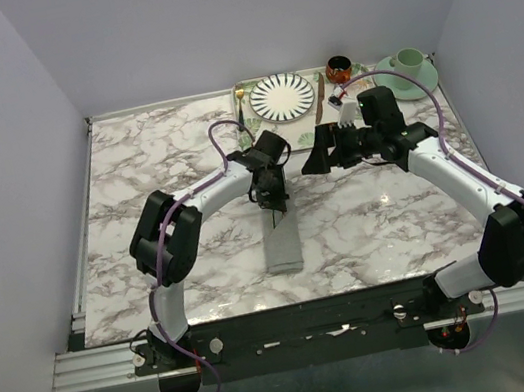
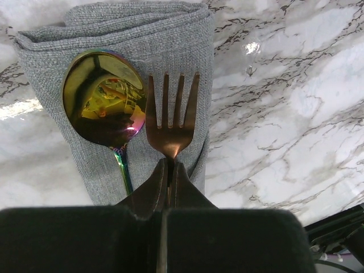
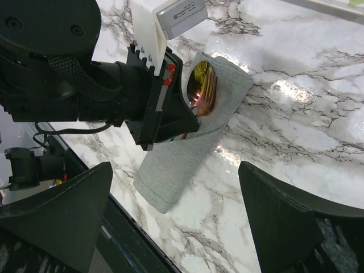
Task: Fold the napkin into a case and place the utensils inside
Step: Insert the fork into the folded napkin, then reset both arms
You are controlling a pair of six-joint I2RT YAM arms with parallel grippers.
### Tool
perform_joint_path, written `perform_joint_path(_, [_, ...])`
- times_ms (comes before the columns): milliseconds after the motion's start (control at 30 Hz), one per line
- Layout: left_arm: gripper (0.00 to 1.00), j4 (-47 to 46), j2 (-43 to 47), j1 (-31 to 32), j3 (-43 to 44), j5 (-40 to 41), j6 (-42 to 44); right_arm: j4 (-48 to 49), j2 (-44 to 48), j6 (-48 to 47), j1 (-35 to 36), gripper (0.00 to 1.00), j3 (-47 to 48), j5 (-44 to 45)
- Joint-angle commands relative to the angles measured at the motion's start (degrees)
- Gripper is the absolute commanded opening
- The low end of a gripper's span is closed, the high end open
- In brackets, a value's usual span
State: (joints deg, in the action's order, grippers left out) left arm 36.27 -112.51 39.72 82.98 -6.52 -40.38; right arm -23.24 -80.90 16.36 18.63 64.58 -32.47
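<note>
The left end effector is pinching the fork by its neck at the bottom centre of the left wrist frame, closed tight on it. The fork is pointing its tines straight up the frame, along the long axis of the case, and is lying over its right half beside the spoon. The right end effector is hanging wide open and empty, farther off to the right above the counter.
</note>
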Motion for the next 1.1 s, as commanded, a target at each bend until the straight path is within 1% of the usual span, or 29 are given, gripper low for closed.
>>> perform_joint_path(0, [0.0, 0.03, 1.42, 0.79, -0.63, -1.47, -0.22, -0.66, -0.75, -0.72, -0.44, 1.0, 1.78, -1.11])
perform_joint_path(67, [0.0, 0.2, 1.15, 0.79, -0.54, -1.47, -0.14, -0.66, -0.75, -0.72, -0.44, 1.0, 1.78, -1.19])
perform_joint_path(233, [0.13, 0.99, 0.98, 0.7, -0.19, 0.19, 0.04, -0.66, -0.92, -0.8, -0.35, 1.0, 1.78, -1.02])
perform_joint_path(467, [0.27, 1.35, 1.15, 0.62, 2.01, 0.02, 0.92, -0.75, -1.01, -0.89, -0.44, 1.0, 1.96, -1.28])
perform_joint_path(500, [0.32, 1.61, 1.5, 0.62, 2.36, -0.07, 1.09, -0.84, -1.1, -0.89, -0.44, 1.0, 2.22, -1.28])
perform_joint_path(600, [0.35, 2.4, 2.55, 0.53, 3.59, 0.81, 1.71, -1.19, -1.1, -1.07, -0.44, 1.0, 2.83, -1.28])
perform_joint_path(700, [0.36, 2.4, 4.83, 0.09, 4.64, 1.95, 3.11, -2.59, -1.01, -2.56, -0.53, 1.0, 4.68, -0.15])
perform_joint_path(733, [0.38, 2.4, 5.54, -0.26, 5.08, 2.48, 3.64, -3.73, -1.01, -3.08, -0.61, 1.0, 6.07, 0.12])
perform_joint_path(800, [0.41, 1.79, 8.43, -0.79, 7.01, 4.57, 7.06, -5.4, -1.01, -5.28, -1.14, 1.0, 7.84, 1.0])
perform_joint_path(833, [0.46, 1.26, 9.66, -1.4, 7.63, 5.55, 8.29, -7.23, -1.1, -6.07, -1.32, 1.0, 8.72, 1.61])
perform_joint_path(867, [0.48, -0.13, 10.81, -1.93, 8.51, 5.99, 11.69, -8.21, -1.1, -7.82, -2.01, 1.0, 10.29, 2.23])
perform_joint_path(900, [0.51, -0.76, 13.17, -2.45, 9.04, 7.65, 13.12, -9.0, -0.92, -8.62, -2.37, 1.0, 10.83, 3.1])
perform_joint_path(933, [0.65, -1.29, 14.32, -3.24, 9.48, 7.84, 14.44, -10.49, -0.66, -9.41, -2.81, 1.0, 11.36, 3.37])
perform_joint_path(1000, [0.78, -2.87, 17.56, -7.89, 9.66, 6.27, 16.46, -12.17, -0.22, -11.51, -4.3, 1.0, 12.85, 4.42])
perform_joint_path(1033, [0.98, -3.31, 18.46, -10.0, 9.48, 0.78, 16.82, -13.65, 0.13, -12.13, -4.92, 1.0, 13.29, 4.69])
perform_joint_path(1067, [0.99, -3.14, 19.16, -14.98, 9.74, -1.1, 17.09, -14.37, 0.92, -12.58, -6.31, 1.0, 13.38, 4.87])
